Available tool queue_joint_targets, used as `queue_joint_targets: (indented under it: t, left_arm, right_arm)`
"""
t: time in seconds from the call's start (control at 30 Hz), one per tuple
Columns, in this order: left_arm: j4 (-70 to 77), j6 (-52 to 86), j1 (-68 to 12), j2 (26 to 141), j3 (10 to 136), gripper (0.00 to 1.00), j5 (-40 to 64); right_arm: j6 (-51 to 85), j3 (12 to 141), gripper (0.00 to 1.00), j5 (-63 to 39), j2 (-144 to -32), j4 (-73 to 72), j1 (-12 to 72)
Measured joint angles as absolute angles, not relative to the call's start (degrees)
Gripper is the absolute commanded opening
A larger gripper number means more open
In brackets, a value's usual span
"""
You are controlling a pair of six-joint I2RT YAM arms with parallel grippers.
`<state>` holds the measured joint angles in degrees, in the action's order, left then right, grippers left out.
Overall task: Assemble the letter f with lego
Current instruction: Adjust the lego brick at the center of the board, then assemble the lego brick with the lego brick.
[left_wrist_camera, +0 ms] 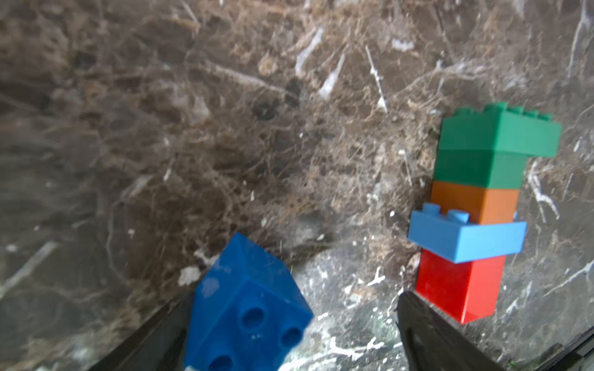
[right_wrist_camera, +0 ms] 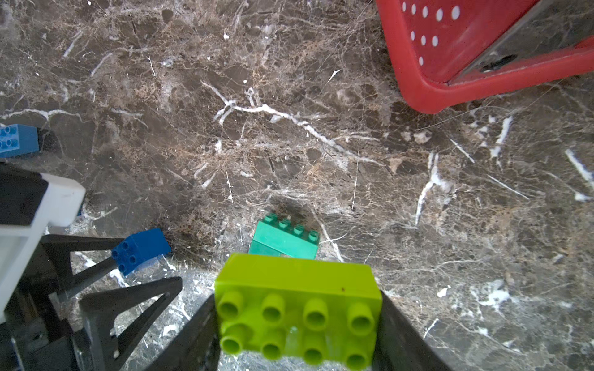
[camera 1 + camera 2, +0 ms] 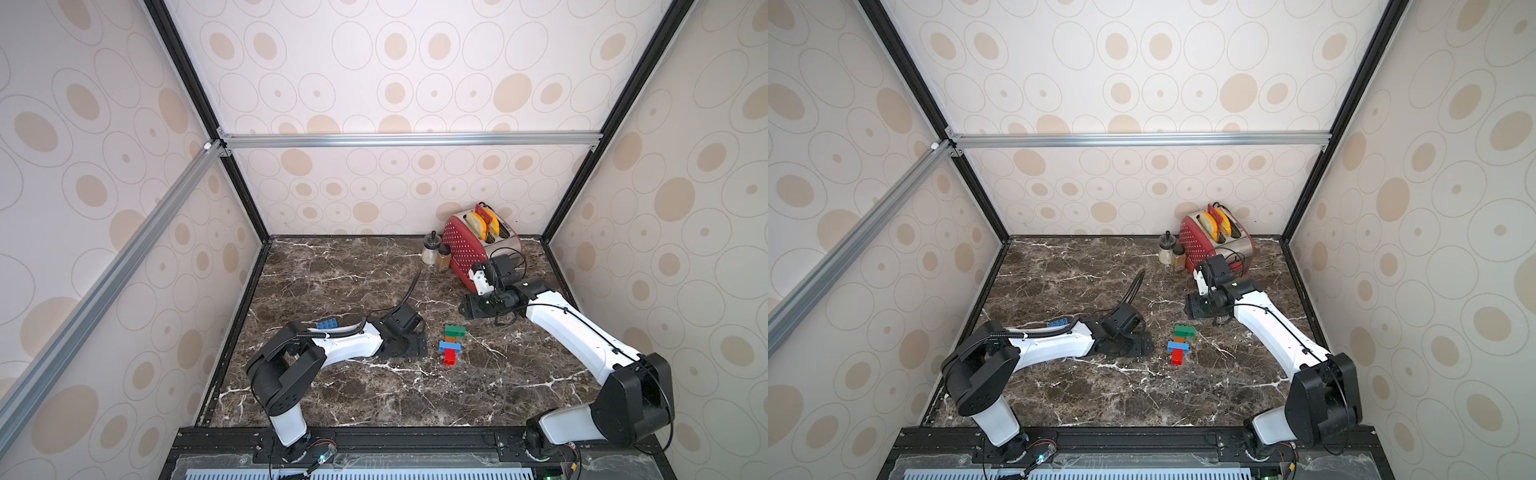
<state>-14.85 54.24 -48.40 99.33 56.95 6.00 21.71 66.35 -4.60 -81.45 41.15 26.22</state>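
while both arms reach over the marble table (image 3: 332,282): five bricks are joined in one column (image 3: 451,345) near its middle.
column order: red brick (image 1: 459,286), light blue oblong (image 1: 466,239), orange brick (image 1: 475,202), two dark green bricks (image 1: 495,151), the end one oblong; standing or lying, cannot tell.
left gripper (image 1: 295,295): jaws spread wide, gripping nothing; a dark blue square brick (image 1: 247,305) sits tilted at one finger's tip, clear of the other.
right gripper (image 2: 297,294): jaws partly closed, clamped on the ends of a lime green oblong (image 2: 297,308), studs toward the wrist camera.
spare brick: a mid-blue oblong brick (image 3: 327,324) lies beyond the left arm.
far corner: red toaster (image 3: 465,249), two shakers (image 3: 434,251).
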Motion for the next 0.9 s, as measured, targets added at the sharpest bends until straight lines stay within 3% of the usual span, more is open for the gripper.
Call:
queue_joint_targets:
  t: [0.53,0.7,0.9]
  left_arm:
    - [-15.16,54.26,-43.75,103.04,63.72,0.98,8.73]
    - [-22.94,52.75,-35.92,88.97,59.90,0.99,5.82]
    - [-31.59,49.50,-25.96,68.27,54.13,0.99,5.89]
  right_arm:
    - [21.89,66.24,0.68,-4.32,-81.45,41.19,25.63]
    - [22.81,66.61,0.68,-4.14,-82.65,41.34,27.94]
    - [28.16,69.06,0.68,-4.10,-87.79,41.21,37.71]
